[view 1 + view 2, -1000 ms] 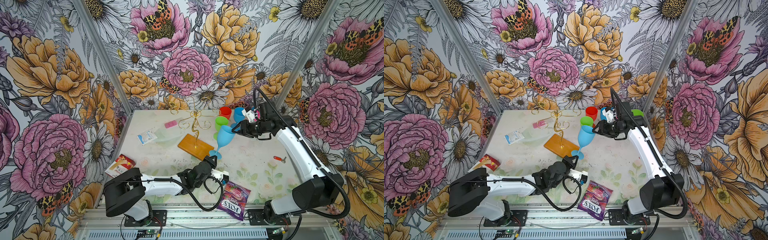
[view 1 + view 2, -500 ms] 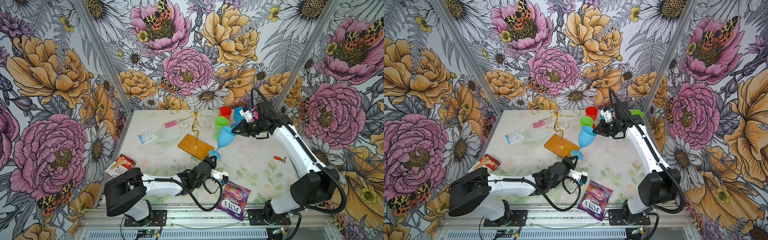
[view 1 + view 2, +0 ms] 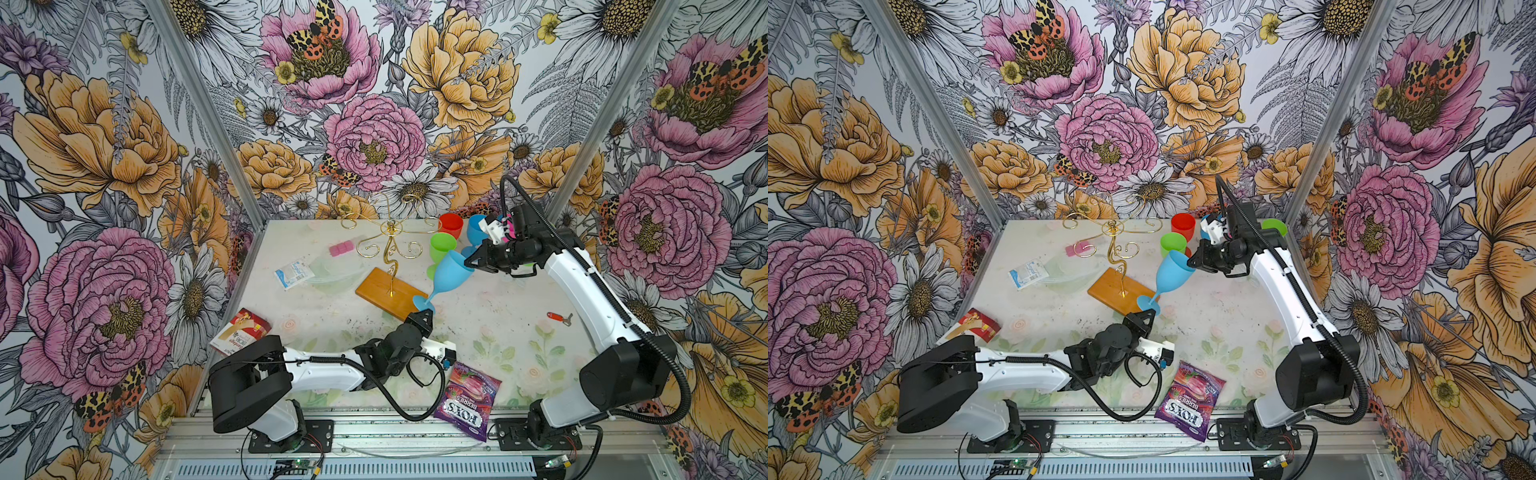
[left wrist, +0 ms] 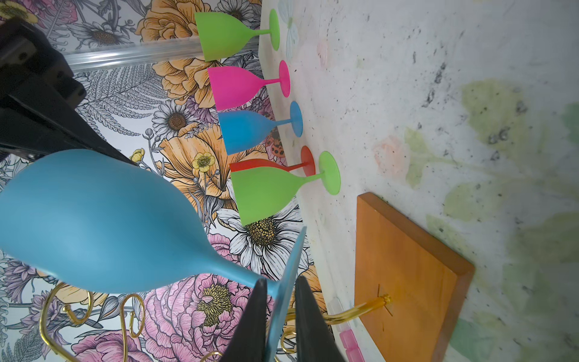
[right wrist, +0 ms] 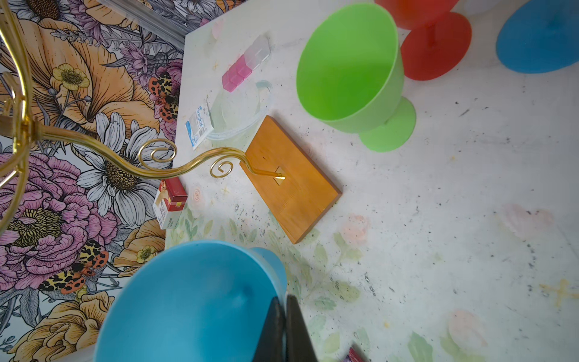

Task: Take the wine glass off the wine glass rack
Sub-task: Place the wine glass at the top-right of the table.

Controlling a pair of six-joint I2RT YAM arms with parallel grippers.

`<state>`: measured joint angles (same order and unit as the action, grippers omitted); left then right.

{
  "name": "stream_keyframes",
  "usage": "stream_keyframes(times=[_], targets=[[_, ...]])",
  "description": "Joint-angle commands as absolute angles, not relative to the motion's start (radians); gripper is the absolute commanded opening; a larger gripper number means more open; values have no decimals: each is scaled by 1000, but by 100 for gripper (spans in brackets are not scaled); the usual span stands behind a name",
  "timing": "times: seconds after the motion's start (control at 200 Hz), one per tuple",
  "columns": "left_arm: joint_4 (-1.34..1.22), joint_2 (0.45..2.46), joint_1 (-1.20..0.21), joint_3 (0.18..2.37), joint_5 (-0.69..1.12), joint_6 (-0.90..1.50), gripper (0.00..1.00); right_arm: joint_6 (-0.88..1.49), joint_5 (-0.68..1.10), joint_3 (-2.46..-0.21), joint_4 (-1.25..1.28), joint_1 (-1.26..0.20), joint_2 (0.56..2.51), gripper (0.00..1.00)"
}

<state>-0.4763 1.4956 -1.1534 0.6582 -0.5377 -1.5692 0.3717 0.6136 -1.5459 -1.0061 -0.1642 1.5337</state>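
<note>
The wine glass (image 3: 451,272) (image 3: 1173,272) is light blue plastic and hangs tilted above the table, off the wine glass rack (image 3: 390,245), a gold wire stand on a brown wooden base (image 3: 388,293) (image 3: 1115,291). My right gripper (image 3: 469,262) (image 5: 281,299) is shut on the bowl's rim (image 5: 275,282). My left gripper (image 3: 422,318) (image 4: 280,282) is at the glass's foot (image 4: 289,272). Its jaws stand slightly apart, with the thin foot disc between the fingers and a small gap on one side. The rack's scroll arms (image 3: 376,222) carry nothing.
Green (image 3: 442,247), red (image 3: 451,224) and blue (image 3: 476,228) glasses stand at the back right, with a pink one (image 4: 241,86) behind. A pink block strip (image 3: 340,249), a sachet (image 3: 293,272), a red box (image 3: 241,334), a candy bag (image 3: 467,392) and a small red tool (image 3: 559,318) lie around.
My right gripper has closed onto the glass's rim. The left jaws have parted a little around the foot. The glass has hardly moved.
</note>
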Motion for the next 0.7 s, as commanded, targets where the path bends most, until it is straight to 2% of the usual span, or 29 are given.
stream_keyframes(times=[0.0, 0.245, 0.35, 0.47, 0.54, 0.696], targets=[[-467, 1450, -1149, 658, -512, -1492, 26, 357, 601, -1605, -989, -162, 1523, 0], [-380, 1396, -1147, 672, -480, -1367, 43, 338, 498, -1629, -991, -105, 1500, 0], [-327, 1364, -1136, 693, -454, -1283, 46, 333, 376, -1630, -989, -83, 1475, 0], [-238, 1318, -1114, 726, -408, -1155, 50, 320, 237, -1627, -989, -80, 1459, 0], [-174, 1289, -1107, 746, -385, -1071, 58, 315, 204, -1624, -987, -80, 1464, 0], [-110, 1215, -1104, 767, -355, -847, 67, 300, 136, -1596, -984, -84, 1482, 0]])
